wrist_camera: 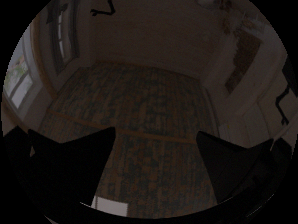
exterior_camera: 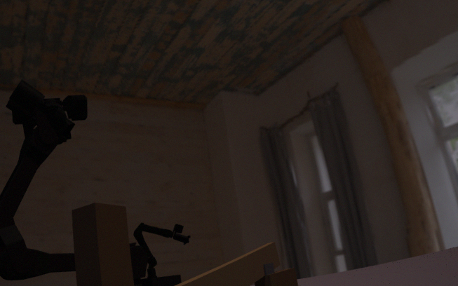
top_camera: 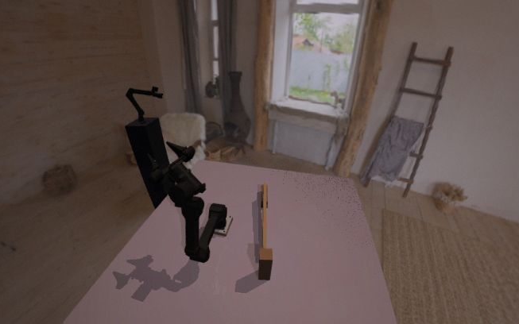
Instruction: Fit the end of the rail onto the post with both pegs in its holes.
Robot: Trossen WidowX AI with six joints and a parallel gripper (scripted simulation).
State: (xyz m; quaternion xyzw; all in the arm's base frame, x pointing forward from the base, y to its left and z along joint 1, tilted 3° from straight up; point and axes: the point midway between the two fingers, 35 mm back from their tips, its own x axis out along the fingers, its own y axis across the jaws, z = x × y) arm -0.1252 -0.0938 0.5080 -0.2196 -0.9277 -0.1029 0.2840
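Note:
The long wooden rail [top_camera: 265, 225] [exterior_camera: 237, 261] slopes down towards the post. Its raised far end is at the dark bracket [exterior_camera: 268, 268] on the low footboard block [exterior_camera: 283, 276]. The short upright post [top_camera: 265, 264] [exterior_camera: 111, 244] stands at the near end. It hides the rail's near end, the pegs and the holes, so the gap between rail and post cannot be told. My gripper [top_camera: 159, 148] [wrist_camera: 157, 134] is open and empty, raised high to the left of the rail and pointing up and away from it. The wrist view shows no rail or post between the fingers.
The pink table [top_camera: 313, 257] [exterior_camera: 400, 273] carries the arm's pale base plate [top_camera: 223, 229], left of the rail. A tall dark pedestal [top_camera: 148, 148] with a second small arm [top_camera: 135, 102] [exterior_camera: 146, 244] stands past the table's left edge.

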